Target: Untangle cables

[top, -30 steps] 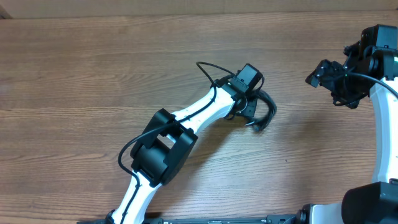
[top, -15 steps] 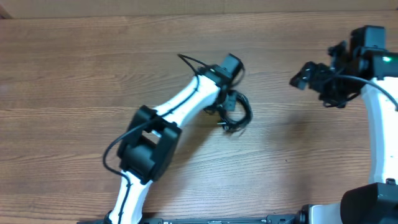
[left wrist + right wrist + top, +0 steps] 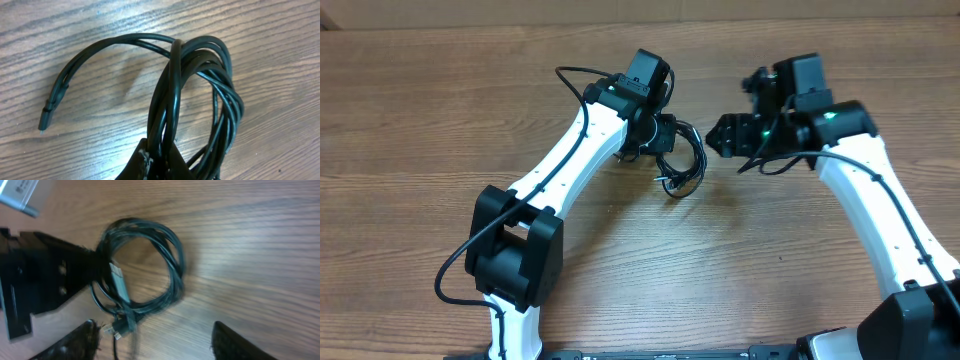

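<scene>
A bundle of thin black cables (image 3: 684,165) hangs coiled in loops from my left gripper above the wooden table. My left gripper (image 3: 660,138) is shut on the bundle's left side. In the left wrist view the loops (image 3: 200,85) rise from between the fingers (image 3: 159,165), and one free end with a small plug (image 3: 47,116) curves out to the left. My right gripper (image 3: 725,135) is open just right of the bundle. In the right wrist view the coil (image 3: 145,270) with a silver-tipped plug (image 3: 119,282) lies ahead of the spread fingers (image 3: 160,340), and the view is blurred.
The wooden table (image 3: 440,120) runs in all directions around the bundle. The left arm's own thicker black cable (image 3: 582,80) arcs above its wrist. The back edge of the table runs along the top of the overhead view.
My left gripper has carried the cable bundle up and to the left. My right arm has swung left from the table's right edge to just beside the bundle.
</scene>
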Motion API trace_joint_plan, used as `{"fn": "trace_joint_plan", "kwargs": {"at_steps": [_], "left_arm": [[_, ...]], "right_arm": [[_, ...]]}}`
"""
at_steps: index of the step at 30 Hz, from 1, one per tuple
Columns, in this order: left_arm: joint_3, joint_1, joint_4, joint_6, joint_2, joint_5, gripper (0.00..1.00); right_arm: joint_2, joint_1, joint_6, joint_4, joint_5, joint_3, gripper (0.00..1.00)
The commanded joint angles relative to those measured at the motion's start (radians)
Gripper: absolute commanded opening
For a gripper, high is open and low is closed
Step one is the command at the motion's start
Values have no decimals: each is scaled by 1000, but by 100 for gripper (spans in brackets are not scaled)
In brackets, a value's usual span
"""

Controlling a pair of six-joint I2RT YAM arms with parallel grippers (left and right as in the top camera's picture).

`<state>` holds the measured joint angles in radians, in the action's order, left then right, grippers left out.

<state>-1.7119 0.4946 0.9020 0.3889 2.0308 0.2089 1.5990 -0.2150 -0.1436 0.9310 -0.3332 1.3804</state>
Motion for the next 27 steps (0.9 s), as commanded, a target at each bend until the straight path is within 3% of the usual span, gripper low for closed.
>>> {"fn": "trace_joint_plan", "kwargs": {"at_steps": [1,7,9,12,23,27], "left_arm": [[-5,3,4,-27,-25,20,4],[-5,-14,7,-54,-71,-8,4],[-5,-18,12,-54,-102,-18,4],[-5,-14,12,-99,-130,-16,4],[-5,-12,16,-170,-169,58,4],[-5,-15,34,-199,-174,32,4]], "right_arm": [[3,-61,-13,-84,32,-53,61],[27,-82,-204,-100,256,-94,61],[34,-74,-368,-97,352,-113,67],[34,-64,-465,-110,355,-117,72],[37,-64,-470,-129,334,-117,74],[43,-64,-470,-101,524,-117,73]]}}
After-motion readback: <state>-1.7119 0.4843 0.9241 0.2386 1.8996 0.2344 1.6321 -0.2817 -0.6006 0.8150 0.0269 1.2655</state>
